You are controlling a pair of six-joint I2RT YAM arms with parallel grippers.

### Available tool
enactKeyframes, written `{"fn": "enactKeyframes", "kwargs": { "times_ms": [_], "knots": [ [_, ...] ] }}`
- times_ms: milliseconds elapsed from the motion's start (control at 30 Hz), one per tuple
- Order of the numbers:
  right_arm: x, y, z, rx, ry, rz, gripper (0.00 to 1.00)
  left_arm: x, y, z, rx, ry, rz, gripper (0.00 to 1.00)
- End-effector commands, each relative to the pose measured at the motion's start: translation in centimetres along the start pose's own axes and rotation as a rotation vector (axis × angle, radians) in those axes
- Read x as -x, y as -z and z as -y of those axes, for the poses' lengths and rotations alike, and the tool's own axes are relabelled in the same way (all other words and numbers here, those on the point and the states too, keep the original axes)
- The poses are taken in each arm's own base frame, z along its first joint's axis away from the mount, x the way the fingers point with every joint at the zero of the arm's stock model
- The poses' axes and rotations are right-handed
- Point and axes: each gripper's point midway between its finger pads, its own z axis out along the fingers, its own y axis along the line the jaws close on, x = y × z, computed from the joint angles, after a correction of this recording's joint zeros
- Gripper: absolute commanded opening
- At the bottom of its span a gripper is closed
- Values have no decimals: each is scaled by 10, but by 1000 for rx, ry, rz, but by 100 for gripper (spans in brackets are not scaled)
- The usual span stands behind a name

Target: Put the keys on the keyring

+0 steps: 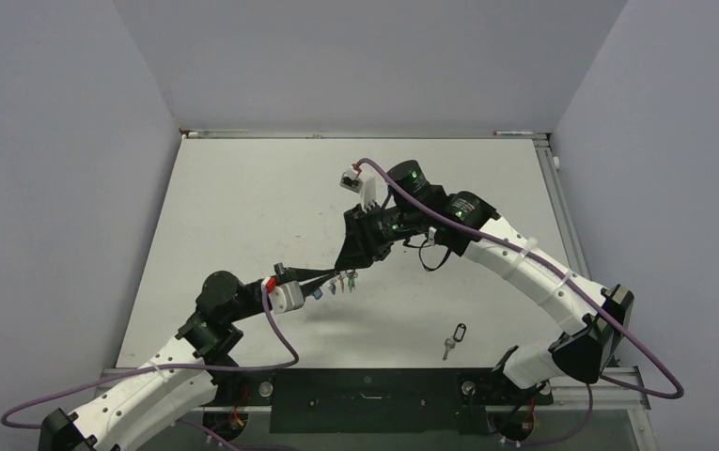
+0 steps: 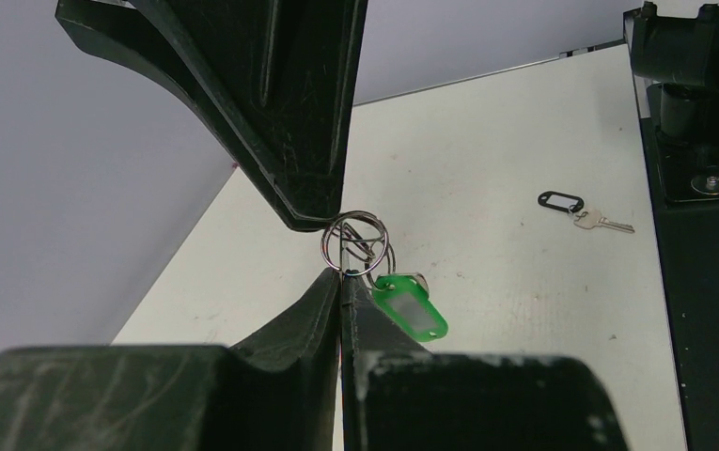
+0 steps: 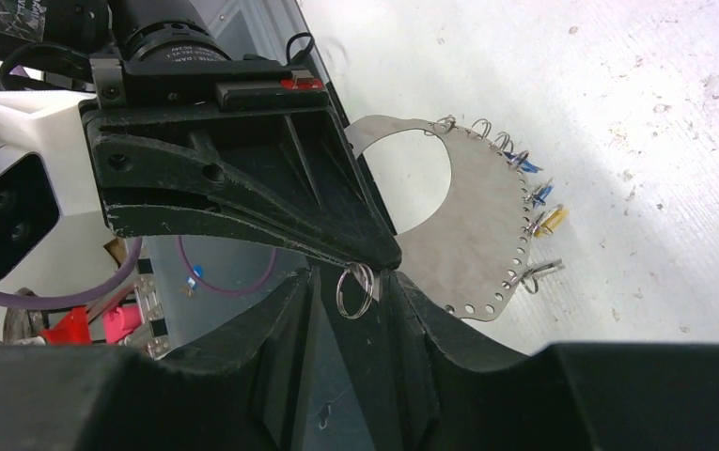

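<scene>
The white desk [image 1: 242, 207] has small dark specks [image 3: 630, 175] and faint scuffs on its surface. Pale grey-lilac walls [image 1: 54, 188] close it in at 9, 12 and 3 o'clock. A metal rail [image 1: 365, 134] runs along its edge at 12 o'clock. A black plate [image 1: 365, 387] lies along the edge at 6 o'clock.

The keyring [image 3: 482, 221] looks like a flat silver crescent plate, possibly not wire, with holes along its outer edge; it is held off the table [image 1: 242, 207] by one tip in the closed left gripper [image 2: 341, 279]. The keys [image 3: 536, 193], with blue and yellowish heads, hang from small rings in those holes, and a green tag [image 2: 412, 312] hangs near the gripped tip. One black-tagged key [image 1: 453, 339] lies flat on the table, well apart.
</scene>
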Motion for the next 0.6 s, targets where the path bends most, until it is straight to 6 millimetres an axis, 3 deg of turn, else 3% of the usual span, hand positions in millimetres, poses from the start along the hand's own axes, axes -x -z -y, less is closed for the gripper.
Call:
{"fn": "enactKeyframes", "kwargs": {
  "times_ms": [0, 433, 567],
  "knots": [
    [8, 1, -10, 18, 43, 13, 30, 37, -3, -12, 19, -73, 84, 0],
    [-6, -5, -1, -39, 35, -25, 30, 38, -3, -14, 28, -75, 84, 0],
    [-8, -6, -1, -39, 34, -28, 23, 38, -3, -14, 32, -74, 84, 0]
  ]
}}
